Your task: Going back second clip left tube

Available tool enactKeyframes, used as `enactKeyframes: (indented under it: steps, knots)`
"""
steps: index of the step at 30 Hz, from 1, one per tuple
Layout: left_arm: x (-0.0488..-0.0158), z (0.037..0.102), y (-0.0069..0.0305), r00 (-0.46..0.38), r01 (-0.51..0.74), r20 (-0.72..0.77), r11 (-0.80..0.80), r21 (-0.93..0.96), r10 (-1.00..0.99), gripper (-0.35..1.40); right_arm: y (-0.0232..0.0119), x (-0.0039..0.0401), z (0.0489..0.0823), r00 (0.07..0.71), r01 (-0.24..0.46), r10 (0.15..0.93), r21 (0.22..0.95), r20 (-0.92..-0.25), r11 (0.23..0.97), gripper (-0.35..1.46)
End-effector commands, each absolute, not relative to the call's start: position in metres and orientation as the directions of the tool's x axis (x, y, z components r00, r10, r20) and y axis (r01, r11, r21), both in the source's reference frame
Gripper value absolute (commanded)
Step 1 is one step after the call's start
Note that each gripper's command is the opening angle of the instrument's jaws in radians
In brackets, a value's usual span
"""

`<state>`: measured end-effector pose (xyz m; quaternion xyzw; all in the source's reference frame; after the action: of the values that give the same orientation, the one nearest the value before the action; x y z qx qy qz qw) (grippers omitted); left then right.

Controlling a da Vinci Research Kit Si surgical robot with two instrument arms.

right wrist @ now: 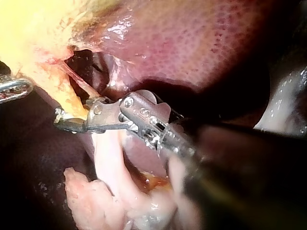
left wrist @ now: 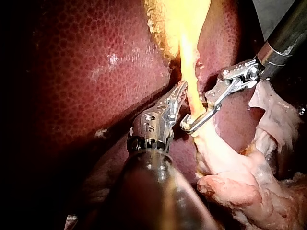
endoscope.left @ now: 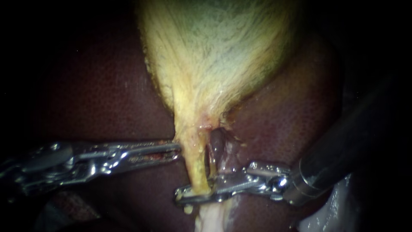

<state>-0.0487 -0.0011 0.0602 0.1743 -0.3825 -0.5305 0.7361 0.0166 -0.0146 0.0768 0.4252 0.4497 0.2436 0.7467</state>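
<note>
We count two instruments, two tubes, one gallbladder [endoscope.left: 214, 56] on the liver [endoscope.left: 98, 99]. Left instrument [endoscope.left: 178, 151]: jaws a slit apart, empty, tips just beside the left tube [endoscope.left: 194, 161]; right tube [endoscope.left: 216, 146] alongside. Right instrument [endoscope.left: 185, 196]: jaws clamped across the left tube, farther from the gallbladder.

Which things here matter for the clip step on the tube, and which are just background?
Job: right instrument, lying across the yellow tube; left instrument, tip beside that tube.
Background: gallbladder that the tube runs from; liver; pale loose tissue at the tube's far end.
</note>
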Motion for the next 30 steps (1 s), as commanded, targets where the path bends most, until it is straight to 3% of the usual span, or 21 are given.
enactKeyframes:
  steps: [1,8,15,20,25,30]
  knots:
    - [-0.0487,0.0602,-0.0011,0.145,0.647,0.379,0.377,0.663,-0.914,-0.2,-0.0146,0.0167,0.0767,0.476,0.019,0.746,0.854,-0.465,0.52,-0.35]
    - [-0.0487,0.0601,-0.0011,0.145,0.647,0.378,0.377,0.663,-0.914,-0.2,-0.0145,0.017,0.0768,0.473,0.021,0.739,0.844,-0.48,0.535,-0.35]
    - [-0.0487,0.0601,-0.0011,0.145,0.647,0.379,0.377,0.663,-0.914,-0.2,-0.0146,0.0173,0.0773,0.463,0.062,0.664,0.768,-0.588,0.637,0.16]
    - [-0.0487,0.0601,-0.0012,0.145,0.647,0.378,0.377,0.662,-0.914,-0.2,-0.0145,0.018,0.0773,0.43,0.148,0.544,0.65,-0.721,0.745,0.45]
    - [-0.0486,0.0601,-0.0012,0.145,0.648,0.378,0.377,0.662,-0.914,-0.2,-0.0147,0.0186,0.0769,0.367,0.194,0.491,0.581,-0.79,0.79,0.58]
    - [-0.0486,0.06,-0.0012,0.145,0.647,0.379,0.377,0.663,-0.914,-0.2,-0.0154,0.0187,0.0762,0.358,0.199,0.489,0.577,-0.795,0.792,0.59]
